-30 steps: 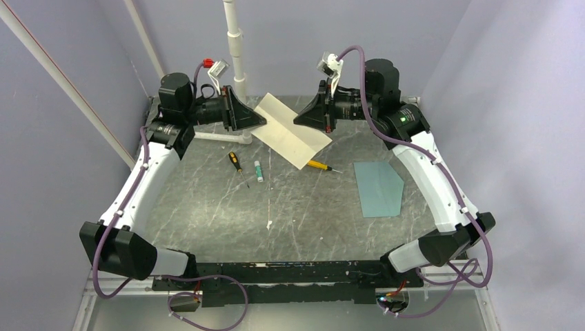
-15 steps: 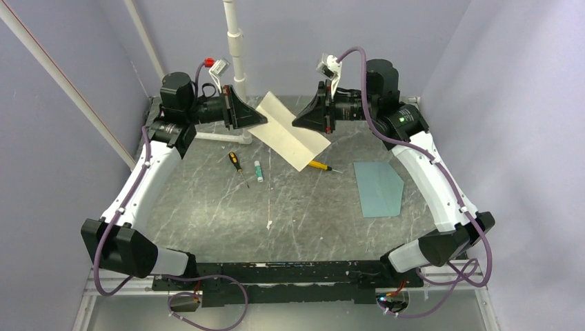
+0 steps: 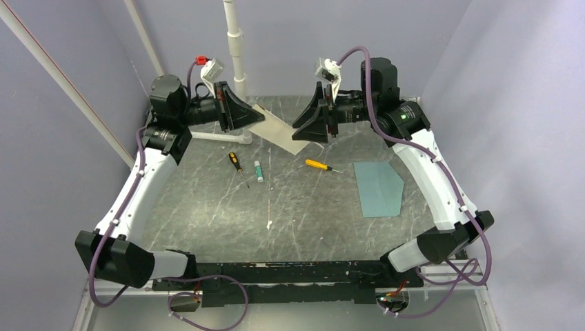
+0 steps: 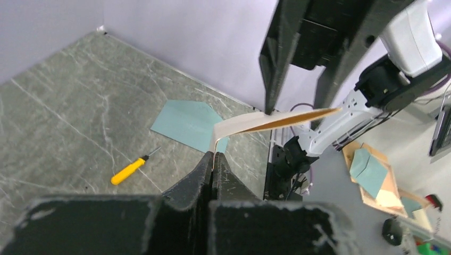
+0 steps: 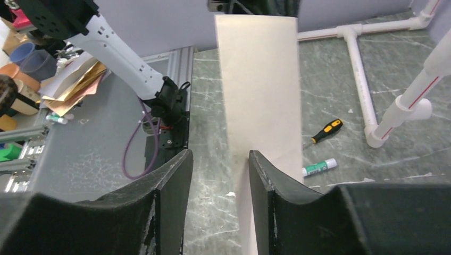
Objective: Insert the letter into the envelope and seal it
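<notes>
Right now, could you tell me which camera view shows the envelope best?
The top view: the envelope lies whole and uncovered. The left wrist view shows it partly behind the letter; the right wrist view misses it.

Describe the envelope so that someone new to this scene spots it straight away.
Start at the grey marble-patterned table and go to its right side, beside the white right arm. The envelope lies flat there, right of the yellow screwdriver. It is the only teal sheet on the table, with one end tapering.
</notes>
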